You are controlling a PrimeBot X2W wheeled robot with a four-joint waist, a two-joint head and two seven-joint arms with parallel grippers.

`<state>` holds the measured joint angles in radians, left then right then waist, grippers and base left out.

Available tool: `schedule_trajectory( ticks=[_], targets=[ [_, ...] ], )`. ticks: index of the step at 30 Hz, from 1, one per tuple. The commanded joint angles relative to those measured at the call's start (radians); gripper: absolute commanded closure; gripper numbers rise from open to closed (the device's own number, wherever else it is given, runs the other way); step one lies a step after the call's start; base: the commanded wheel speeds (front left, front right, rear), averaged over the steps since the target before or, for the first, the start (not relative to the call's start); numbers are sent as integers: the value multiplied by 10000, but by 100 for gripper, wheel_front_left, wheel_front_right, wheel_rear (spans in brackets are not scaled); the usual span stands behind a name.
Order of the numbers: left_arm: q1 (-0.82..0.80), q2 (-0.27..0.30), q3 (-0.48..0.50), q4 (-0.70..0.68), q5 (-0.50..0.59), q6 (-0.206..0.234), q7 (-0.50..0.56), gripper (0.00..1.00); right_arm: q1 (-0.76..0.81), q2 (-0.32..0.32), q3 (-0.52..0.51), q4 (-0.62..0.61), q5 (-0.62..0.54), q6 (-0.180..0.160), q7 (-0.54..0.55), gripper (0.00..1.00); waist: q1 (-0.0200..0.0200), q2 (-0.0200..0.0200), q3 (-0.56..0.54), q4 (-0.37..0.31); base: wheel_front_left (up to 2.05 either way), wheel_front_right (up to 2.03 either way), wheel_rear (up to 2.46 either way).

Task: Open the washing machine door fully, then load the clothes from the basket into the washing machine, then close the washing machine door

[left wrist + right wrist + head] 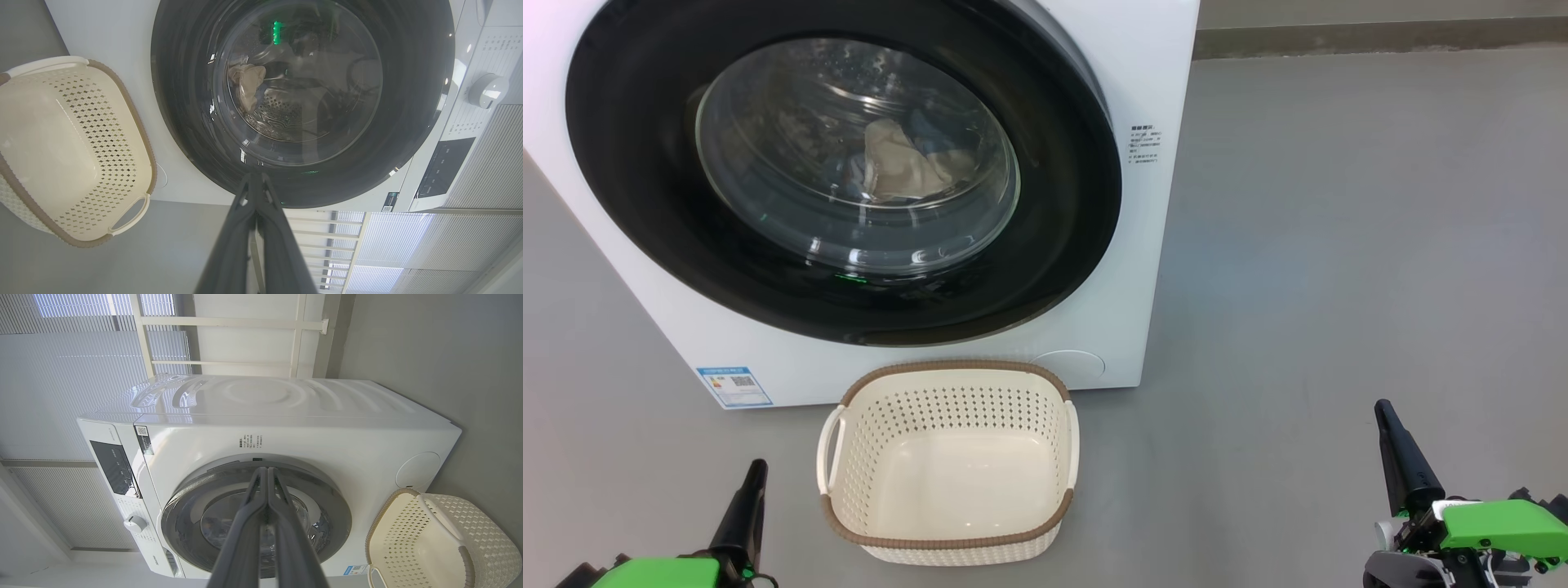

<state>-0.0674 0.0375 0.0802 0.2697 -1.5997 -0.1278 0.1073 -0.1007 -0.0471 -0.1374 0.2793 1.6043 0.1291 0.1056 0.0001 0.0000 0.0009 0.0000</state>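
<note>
Nearest, the left tool [754,474] rises from the lower left of the head view. Its two dark fingers are pressed together into one narrow point and grip nothing. The right tool [1382,408] stands opposite it at the lower right, pinched just as tightly and also holding nothing. Both rest above the grey floor [1339,245]. Between them, just to the right of the left tool and well apart from the right one, sits the basket [947,366]. Its brown rim faces up and its cream perforated walls surround a bare pale bottom. Directly beyond the basket, ahead of both tools, stands the washing machine [1152,245]. A blue label sticker [734,386] marks its lower front corner ahead of the left tool, and a round flap [1068,365] sits just past the basket's far rim. The washing machine door [629,163] lies closed, flush against the white front. In the left wrist view the joined fingertips aim at its glossy black ring [184,122]. Behind the bulging glass, inside the steel drum, lie the clothes [903,163]: a cream bundle with a darker blue piece beside it. Farther still, the right wrist view shows the machine's control knob [135,524] beside its dark panel, and pale blinds [61,355] cover the window behind the machine.
</note>
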Motion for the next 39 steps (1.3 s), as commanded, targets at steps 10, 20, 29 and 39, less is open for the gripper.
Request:
schedule_trajectory(
  ticks=[10,20,29,39],
  targets=[
    [-465,128,353,-193,-75,-29,71,100,-130,-32,219,-298,29,16,88,100,0,0,0,0,0,0,0],
    [-465,127,353,-194,-75,-29,71,100,-130,-32,218,-298,29,16,88,100,0,0,0,0,0,0,0],
    [-465,127,353,-195,-75,-29,71,100,-130,-32,219,-298,29,16,88,100,0,0,0,0,0,0,0],
    [-465,127,352,-195,-76,-29,70,100,-130,-32,220,-298,30,16,87,100,-1,0,0,0,0,0,0]
  ],
)
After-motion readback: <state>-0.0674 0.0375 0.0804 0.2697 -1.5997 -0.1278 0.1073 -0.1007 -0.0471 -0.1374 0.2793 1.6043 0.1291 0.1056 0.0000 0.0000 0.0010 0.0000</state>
